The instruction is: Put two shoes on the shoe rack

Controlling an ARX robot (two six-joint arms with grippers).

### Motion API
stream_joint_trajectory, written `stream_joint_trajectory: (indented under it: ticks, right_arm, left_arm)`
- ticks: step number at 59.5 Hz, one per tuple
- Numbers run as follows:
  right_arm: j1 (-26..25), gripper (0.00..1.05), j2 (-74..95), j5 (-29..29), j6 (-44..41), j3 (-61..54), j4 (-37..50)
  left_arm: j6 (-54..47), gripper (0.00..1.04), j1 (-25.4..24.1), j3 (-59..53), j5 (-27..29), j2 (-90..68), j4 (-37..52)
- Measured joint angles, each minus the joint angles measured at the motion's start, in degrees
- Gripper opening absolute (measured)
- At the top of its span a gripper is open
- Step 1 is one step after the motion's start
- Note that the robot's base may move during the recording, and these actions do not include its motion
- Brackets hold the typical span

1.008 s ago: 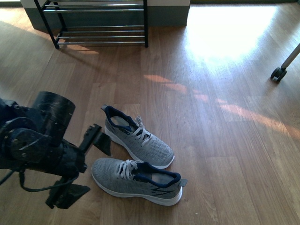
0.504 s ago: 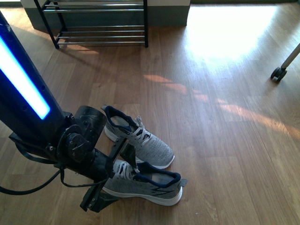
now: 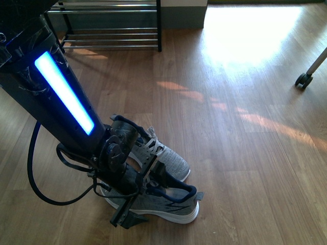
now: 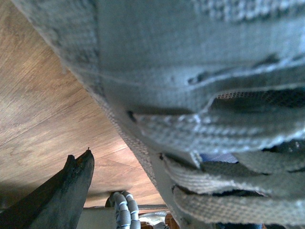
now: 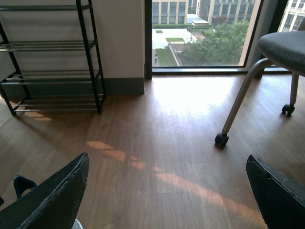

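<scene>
Two grey knit shoes lie side by side on the wood floor, the near shoe point(image 3: 176, 203) and the far shoe point(image 3: 171, 161). My left gripper point(image 3: 141, 193) is open and down over the near shoe's laced part, one finger on each side. In the left wrist view the shoe's knit and white laces point(image 4: 214, 129) fill the picture very close up, and only one dark finger point(image 4: 64, 198) shows. The black shoe rack point(image 3: 110, 28) stands at the far left by the wall, also seen as the rack point(image 5: 52, 71). My right gripper point(image 5: 167, 191) hangs open over bare floor, holding nothing.
A chair leg with a caster point(image 3: 304, 79) stands at the right; the right wrist view shows the same caster point(image 5: 221, 139) and the chair seat point(image 5: 286, 43). A window point(image 5: 200, 33) lies beyond the rack's wall. A navy heel tab point(image 5: 21, 183) peeks in by the right gripper.
My left arm has swung right and down from beside the shoes. Its open gripper now straddles the near shoe. The shoes have not moved.
</scene>
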State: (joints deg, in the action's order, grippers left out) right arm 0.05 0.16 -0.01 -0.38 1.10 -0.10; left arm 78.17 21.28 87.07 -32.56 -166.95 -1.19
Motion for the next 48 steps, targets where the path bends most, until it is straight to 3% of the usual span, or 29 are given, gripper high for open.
stream_joint_trajectory:
  ticks: [34,38,48]
  right_arm:
    - [0.0,0.96,0.0,0.0,0.0,0.0,0.0]
    - [0.0,0.96,0.0,0.0,0.0,0.0,0.0]
    - [0.0,0.96,0.0,0.0,0.0,0.0,0.0]
  left_arm:
    - [-2.3,0.16,0.1,0.0,2.9,-0.9,-0.7]
    - [-2.9,0.02,0.0,-0.7,4.6,-0.5,-0.7]
    - [-7.9,0.02,-2.2,-11.4,16.5,8.9,-1.4]
